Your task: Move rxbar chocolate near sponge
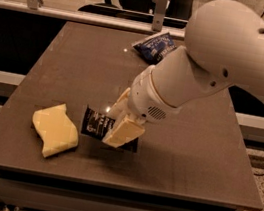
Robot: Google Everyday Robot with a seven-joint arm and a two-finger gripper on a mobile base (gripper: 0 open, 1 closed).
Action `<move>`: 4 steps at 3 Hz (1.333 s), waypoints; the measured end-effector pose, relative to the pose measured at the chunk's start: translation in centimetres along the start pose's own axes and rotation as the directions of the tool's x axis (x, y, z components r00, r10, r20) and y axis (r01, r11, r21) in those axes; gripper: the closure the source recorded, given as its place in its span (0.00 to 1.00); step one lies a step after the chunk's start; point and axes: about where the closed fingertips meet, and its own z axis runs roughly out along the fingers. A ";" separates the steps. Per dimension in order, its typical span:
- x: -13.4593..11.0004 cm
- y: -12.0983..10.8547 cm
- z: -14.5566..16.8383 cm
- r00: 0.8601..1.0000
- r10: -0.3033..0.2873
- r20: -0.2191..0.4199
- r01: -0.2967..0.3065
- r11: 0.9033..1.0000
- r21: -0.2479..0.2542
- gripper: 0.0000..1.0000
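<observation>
In the camera view, a dark brown rectangular table (78, 62) fills most of the scene. The robot's bulky white arm (215, 66) reaches in from the upper right and slopes down toward the front of the tabletop. At its end, the cream-coloured two-finger gripper (110, 128) is clamped on the middle of the small flat black rxbar chocolate wrapper with white lettering (95, 123). The wrapper stands roughly on edge, facing the camera, over the front-centre of the table. Whether its lower edge touches the surface cannot be told.

Just to the left of the bar, close but apart from it, the pale yellow foam sponge with wavy edges (55, 129) lies flat near the front-left corner. A crinkled blue chip bag (155, 45) lies well away at the far edge, partly behind the arm.
</observation>
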 end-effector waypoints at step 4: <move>0.4 -1.9 3.1 0.978 0.124 -0.166 -0.113 0.991 0.072 1.00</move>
